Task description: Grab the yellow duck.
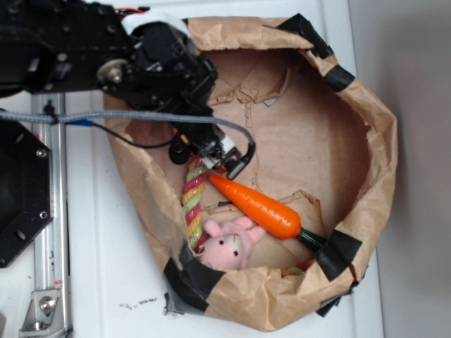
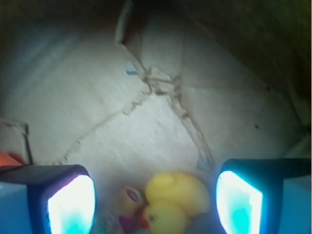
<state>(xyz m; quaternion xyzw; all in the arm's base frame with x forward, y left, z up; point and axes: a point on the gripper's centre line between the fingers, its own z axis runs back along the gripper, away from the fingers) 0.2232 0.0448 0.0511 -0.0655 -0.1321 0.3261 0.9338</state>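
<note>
The yellow duck (image 2: 175, 192) shows only in the wrist view, low in the frame, with its orange beak pointing left. It lies on the brown paper floor between the two pads of my gripper (image 2: 156, 204). The jaws are open, and there is a gap between each pad and the duck. In the exterior view my gripper (image 1: 220, 158) is down inside the paper-lined basket at its left side, and the duck is hidden beneath it.
A long orange carrot (image 1: 262, 208) lies just right of the gripper. A pink plush bunny (image 1: 229, 244) sits at the front. A coloured rope (image 1: 194, 201) touches the gripper and ends beside the duck (image 2: 127, 200). The crumpled paper wall (image 1: 380, 155) rings it all.
</note>
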